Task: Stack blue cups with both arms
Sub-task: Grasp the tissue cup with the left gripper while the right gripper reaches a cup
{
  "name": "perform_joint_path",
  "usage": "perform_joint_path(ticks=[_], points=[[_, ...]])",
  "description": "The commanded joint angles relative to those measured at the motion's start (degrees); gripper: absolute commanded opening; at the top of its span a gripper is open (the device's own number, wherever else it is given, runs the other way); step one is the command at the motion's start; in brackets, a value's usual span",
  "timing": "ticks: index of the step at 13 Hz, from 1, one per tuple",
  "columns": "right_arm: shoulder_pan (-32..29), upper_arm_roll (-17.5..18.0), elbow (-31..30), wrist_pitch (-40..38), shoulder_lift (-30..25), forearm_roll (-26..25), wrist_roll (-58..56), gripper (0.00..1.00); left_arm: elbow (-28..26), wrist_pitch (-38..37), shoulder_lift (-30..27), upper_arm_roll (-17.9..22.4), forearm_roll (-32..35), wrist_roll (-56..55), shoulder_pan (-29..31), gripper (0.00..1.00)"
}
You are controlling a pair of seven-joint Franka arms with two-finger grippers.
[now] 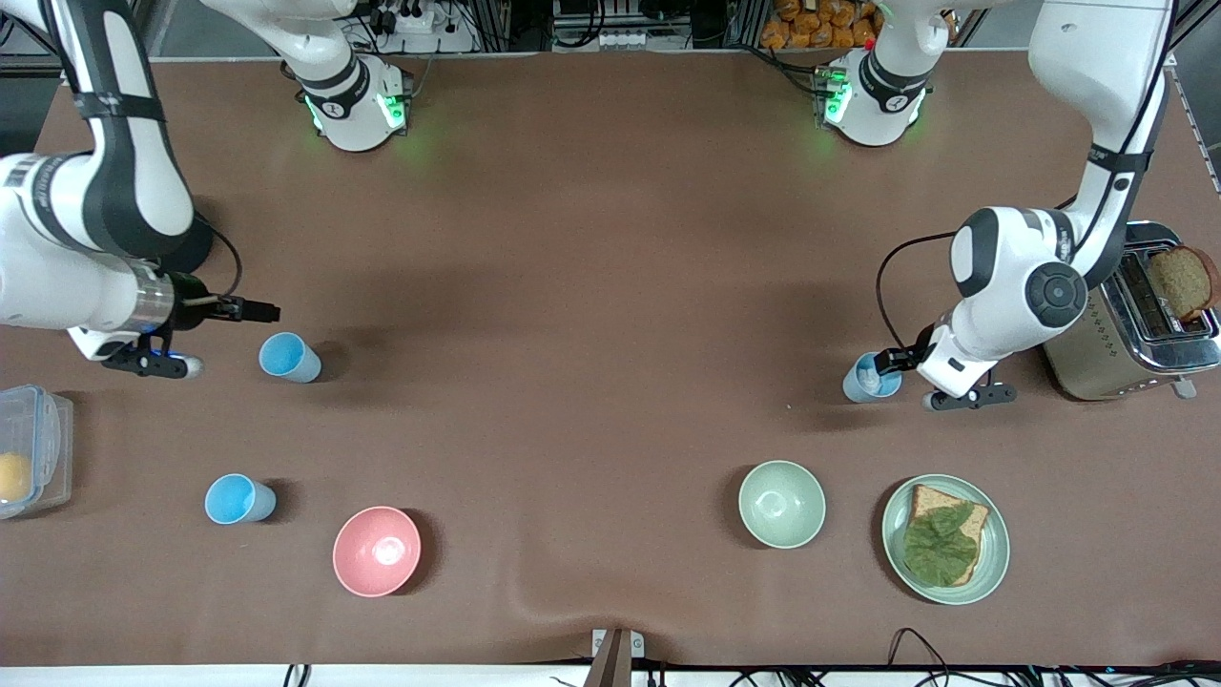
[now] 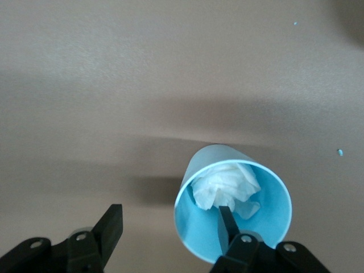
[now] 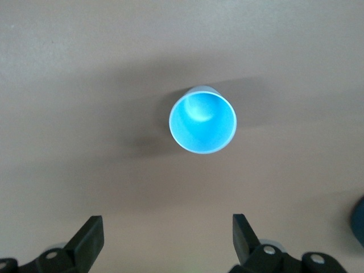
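On the brown worktop (image 1: 610, 286) no stacking is done yet: three blue cups stand apart, none inside another. One cup (image 1: 289, 358) sits toward the right arm's end, a second cup (image 1: 239, 499) nearer the front camera than it, beside the pink bowl (image 1: 377, 551). The third cup (image 1: 870, 378) is toward the left arm's end, near the toaster (image 1: 1135, 334), w/ a crumpled white tissue (image 2: 224, 185) inside.

Left gripper (image 2: 170, 224) is down at that third cup: jaws spread, one finger (image 2: 227, 222) inside the cup's mouth, the other outside and well clear of the wall, so the rim isn't pinched yet. Judging by this, the grab is set up but not closed.

Right gripper (image 3: 168, 236) hangs well above and short of the first cup, which stands upright and empty ahead of the jaws. Jaws are wide apart, holding nothing, cup not yet between them.

Still left, prob.: close on a cup each, lift, nest one into another, then deal w/ the remaining cup. The tissue may stop a clean nest.
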Motion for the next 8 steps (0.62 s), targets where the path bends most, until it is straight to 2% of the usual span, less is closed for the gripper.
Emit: perform_joint_path(ticks=[1,2,3,6,8], points=[[0.3,-0.2,-6.6,7.3,-0.7,0.8,1.4,1.00,1.2,0.8,1.5,-0.3,-1.6,1.2,0.0,0.42],[-0.1,-0.2,-8.4,9.4,-0.6,0.8,1.2,1.00,1.3,0.8,1.5,-0.4,-1.6,1.2,-0.1,0.16],[-1.3,-0.2,-8.4,9.8,0.5,0.8,1.4,1.00,1.9,0.8,1.5,-0.7,-1.6,1.2,-0.1,0.00],[-2.0,-0.3,-8.5,13.4,4.0,0.1,1.6,1.00,2.3,0.6,1.2,-1.7,-1.6,0.7,-0.3,0.00],[0.1,-0.1,-9.0,17.5,5.7,0.3,5.6,1.00,2.3,-0.2,-0.3,-7.4,-2.4,-1.6,0.0,0.00]])
